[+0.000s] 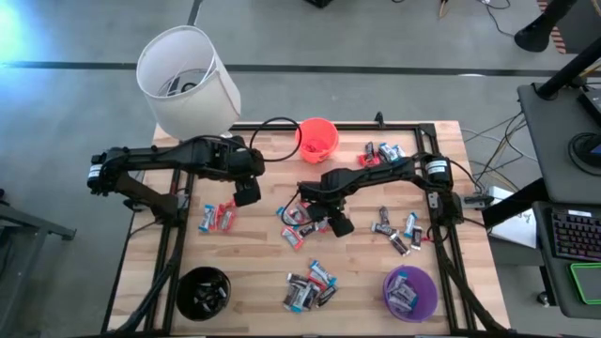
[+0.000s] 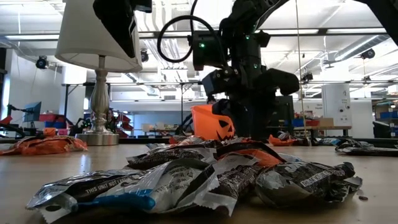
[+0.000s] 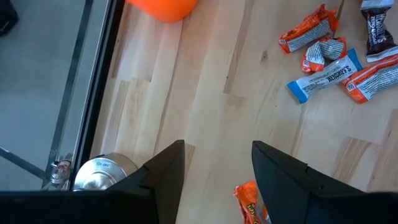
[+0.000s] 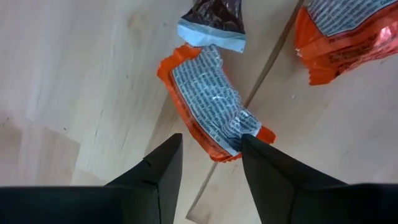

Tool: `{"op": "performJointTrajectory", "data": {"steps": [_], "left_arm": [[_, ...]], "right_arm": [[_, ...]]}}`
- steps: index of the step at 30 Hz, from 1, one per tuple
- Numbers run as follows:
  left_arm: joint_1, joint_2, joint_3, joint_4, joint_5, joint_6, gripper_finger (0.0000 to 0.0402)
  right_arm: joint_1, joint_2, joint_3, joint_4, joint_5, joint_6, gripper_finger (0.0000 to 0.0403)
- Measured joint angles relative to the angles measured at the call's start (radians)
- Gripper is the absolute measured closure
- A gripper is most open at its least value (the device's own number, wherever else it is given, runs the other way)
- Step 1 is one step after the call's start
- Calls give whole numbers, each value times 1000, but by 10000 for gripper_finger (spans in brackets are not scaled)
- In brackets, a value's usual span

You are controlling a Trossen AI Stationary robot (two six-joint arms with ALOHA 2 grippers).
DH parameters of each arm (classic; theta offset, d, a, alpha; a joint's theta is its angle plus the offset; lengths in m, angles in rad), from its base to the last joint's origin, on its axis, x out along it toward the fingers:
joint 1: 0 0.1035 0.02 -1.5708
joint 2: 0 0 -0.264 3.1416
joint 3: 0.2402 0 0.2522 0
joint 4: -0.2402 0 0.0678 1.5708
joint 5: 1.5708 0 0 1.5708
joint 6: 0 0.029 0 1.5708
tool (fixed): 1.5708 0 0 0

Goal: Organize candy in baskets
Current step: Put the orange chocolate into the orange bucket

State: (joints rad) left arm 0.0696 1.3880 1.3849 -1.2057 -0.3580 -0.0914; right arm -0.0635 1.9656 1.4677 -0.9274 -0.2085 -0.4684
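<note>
My right gripper (image 4: 211,146) stands open, pointing down over the middle of the table (image 1: 254,258). An orange-wrapped candy (image 4: 208,102) lies flat on the wood with one end between its fingers. A dark brown candy (image 4: 214,18) lies just beyond it. My left gripper (image 3: 217,152) hangs open above the table's left half, over bare wood, with an orange candy (image 3: 249,202) just below its fingers. Candy lies in loose groups (image 1: 305,286) across the table. The orange basket (image 1: 302,131) stands at the far edge, the black basket (image 1: 180,286) near left, the purple basket (image 1: 432,282) near right. My right gripper comes at the orange candy from above, with the candy's end (image 4: 239,140) between its fingers. One fingertip (image 4: 252,146) stands right at that end. I cannot tell whether it touches the wrapper. The candy lies flat on the table.
A white lampshade (image 1: 186,80) on a metal foot stands at the far left corner. More candy lies at the right (image 1: 399,230), the far right (image 1: 383,152) and the left (image 1: 218,218). The purple basket holds a few candies. Another orange candy (image 4: 348,34) lies near my right gripper.
</note>
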Motion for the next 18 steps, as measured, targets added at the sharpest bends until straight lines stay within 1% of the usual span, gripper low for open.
{"op": "performJointTrajectory", "data": {"steps": [11,14,18], "left_arm": [[0,0,0,1,0,0,232],[0,0,0,1,0,0,232],[0,0,0,1,0,0,232]], "right_arm": [[0,0,0,33,0,24,301],[0,0,0,33,0,24,324],[0,0,0,28,0,24,366]]}}
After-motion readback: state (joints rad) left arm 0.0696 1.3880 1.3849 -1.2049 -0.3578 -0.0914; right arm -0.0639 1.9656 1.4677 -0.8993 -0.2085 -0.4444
